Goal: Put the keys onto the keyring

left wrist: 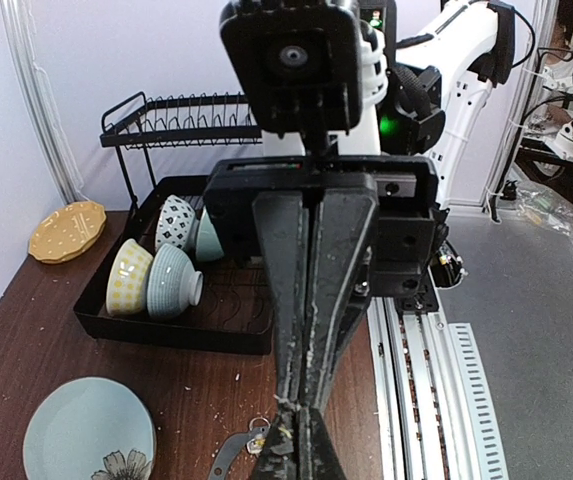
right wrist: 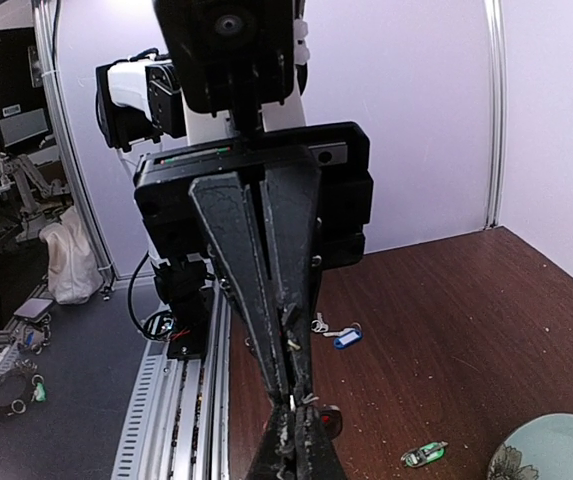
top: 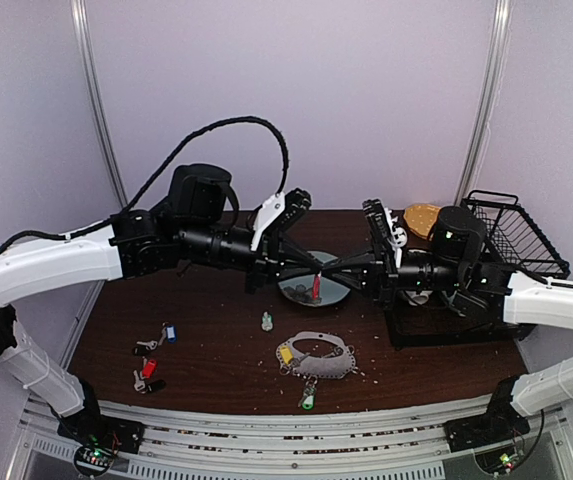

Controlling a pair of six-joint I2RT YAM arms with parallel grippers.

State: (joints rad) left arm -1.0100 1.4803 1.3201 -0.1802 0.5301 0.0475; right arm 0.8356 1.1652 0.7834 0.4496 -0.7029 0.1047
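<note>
1. Overhead, the left hand (top: pixel 316 268) and right hand (top: pixel 344 268) meet tip to tip above the plate (top: pixel 296 294), both pinched fully closed. A red-tagged key (top: pixel 317 290) hangs from that meeting point, probably held up so its small ring is free to work. The keyring (top: pixel 316 337) lies on the table (top: pixel 216 350) just near of the plate, untouched. A yellow-tagged key (top: pixel 285 353) sits at its left end, and I cannot tell whether it is threaded on. A green-tagged key (top: pixel 308 400) lies nearer, and a blue-tagged key (top: pixel 170 333) lies well to the left.
2. Left wrist: the fingers (left wrist: pixel 278 330) are pressed together with no gap. A small metal ring and a grey strip show beside the tips, so this hand seems to carry the key.
3. Right wrist: the fingers (right wrist: pixel 238 290) are likewise closed, with a metal glint at the tips. I cannot tell whether they share the grip.
</note>
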